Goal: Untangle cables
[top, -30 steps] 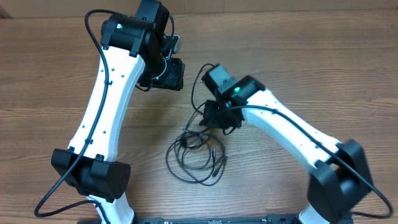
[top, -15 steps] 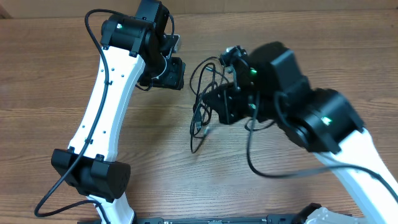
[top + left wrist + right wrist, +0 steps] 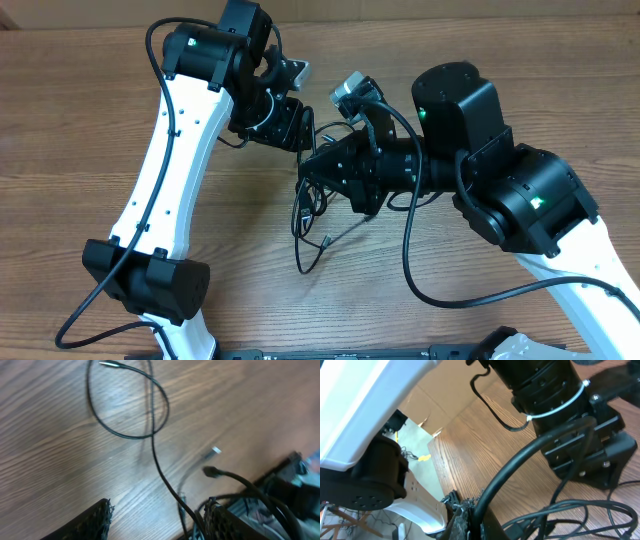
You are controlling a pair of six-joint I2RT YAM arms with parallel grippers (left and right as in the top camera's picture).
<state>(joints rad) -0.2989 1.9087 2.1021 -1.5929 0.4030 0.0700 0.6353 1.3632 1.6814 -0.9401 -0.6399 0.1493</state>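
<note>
The cables (image 3: 305, 215) are thin black cords hanging in a tangle from my right gripper (image 3: 326, 172), with their lower loops trailing on the wooden table (image 3: 80, 150). My right gripper (image 3: 470, 517) is shut on a strand, and more cords (image 3: 580, 510) sag beside it. My left gripper (image 3: 293, 130) hovers just left of the bundle. In the left wrist view my left gripper (image 3: 157, 512) is open. One cord (image 3: 160, 467) runs between the fingers, close to the right finger (image 3: 220, 520). A loop (image 3: 127, 405) lies on the wood beyond, with a dark plug (image 3: 211, 472) and a silvery plug (image 3: 216, 450) nearby.
The right arm's bulky body (image 3: 500, 185) stands raised over the table's right half, with its own thick wire (image 3: 410, 260) looping down. The left arm's white link (image 3: 165, 170) crosses the left side down to its base (image 3: 145, 285). The table's edge and the floor (image 3: 415, 445) show in the right wrist view.
My right arm rose and swung left, lifting the cables off the table toward the left gripper. The left gripper shifted slightly right toward the bundle.
</note>
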